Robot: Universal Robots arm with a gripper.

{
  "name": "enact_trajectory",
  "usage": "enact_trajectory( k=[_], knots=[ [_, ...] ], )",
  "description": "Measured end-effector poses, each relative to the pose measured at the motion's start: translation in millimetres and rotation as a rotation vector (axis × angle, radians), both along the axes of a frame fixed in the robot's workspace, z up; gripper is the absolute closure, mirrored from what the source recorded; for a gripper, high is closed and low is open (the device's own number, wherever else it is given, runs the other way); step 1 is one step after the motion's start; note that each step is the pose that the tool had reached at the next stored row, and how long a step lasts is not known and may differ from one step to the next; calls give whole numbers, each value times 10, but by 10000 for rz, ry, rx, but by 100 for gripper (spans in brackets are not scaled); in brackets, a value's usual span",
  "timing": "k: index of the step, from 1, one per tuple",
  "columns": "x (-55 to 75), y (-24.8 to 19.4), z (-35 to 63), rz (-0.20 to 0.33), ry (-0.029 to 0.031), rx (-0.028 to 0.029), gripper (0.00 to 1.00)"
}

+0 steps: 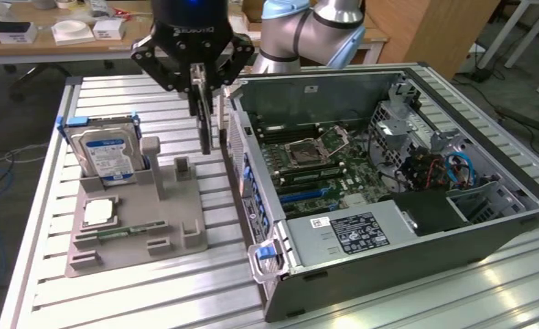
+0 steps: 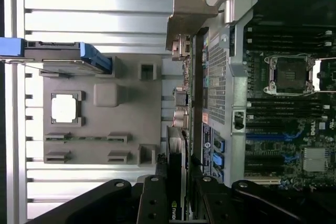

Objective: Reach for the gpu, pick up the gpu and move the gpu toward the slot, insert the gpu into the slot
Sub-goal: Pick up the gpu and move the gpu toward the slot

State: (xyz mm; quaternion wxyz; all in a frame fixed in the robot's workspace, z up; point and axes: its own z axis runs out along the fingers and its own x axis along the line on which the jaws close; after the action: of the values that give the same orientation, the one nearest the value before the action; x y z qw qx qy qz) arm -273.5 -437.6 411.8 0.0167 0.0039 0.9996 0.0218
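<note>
My gripper [image 1: 199,82] is shut on the gpu [image 1: 204,116], which hangs edge-on and upright in the air. The card is between the grey fixture [image 1: 173,229] and the open computer case [image 1: 343,236], just outside the case's wall. In the wrist view the gpu [image 2: 177,153] runs as a thin dark edge from between my fingers [image 2: 152,198], with its metal end bracket [image 2: 190,9] at the far end. The blue slot [image 1: 302,195] lies on the motherboard inside the case and shows in the wrist view as the blue slot [image 2: 268,136], apart from the card.
The grey fixture [image 2: 131,124] holds a silver hard drive with a blue label [image 1: 105,151], a processor chip [image 1: 99,211] and a slim memory stick [image 1: 127,232]. The case's side walls rise around the motherboard. Slatted metal table [image 1: 141,288] lies beneath; a cluttered desk stands behind.
</note>
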Motion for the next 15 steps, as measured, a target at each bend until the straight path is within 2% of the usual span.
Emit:
enact_trajectory(
  k=[3,4,6,12,15],
  knots=[
    [105,0,38,0,0,28,74],
    [135,0,40,1,-1,64,74],
    [185,0,40,-3,-1,196,74],
    [318,0,41,-20,0,506,74],
    [370,-1,54,-50,8,503,74]
  ],
)
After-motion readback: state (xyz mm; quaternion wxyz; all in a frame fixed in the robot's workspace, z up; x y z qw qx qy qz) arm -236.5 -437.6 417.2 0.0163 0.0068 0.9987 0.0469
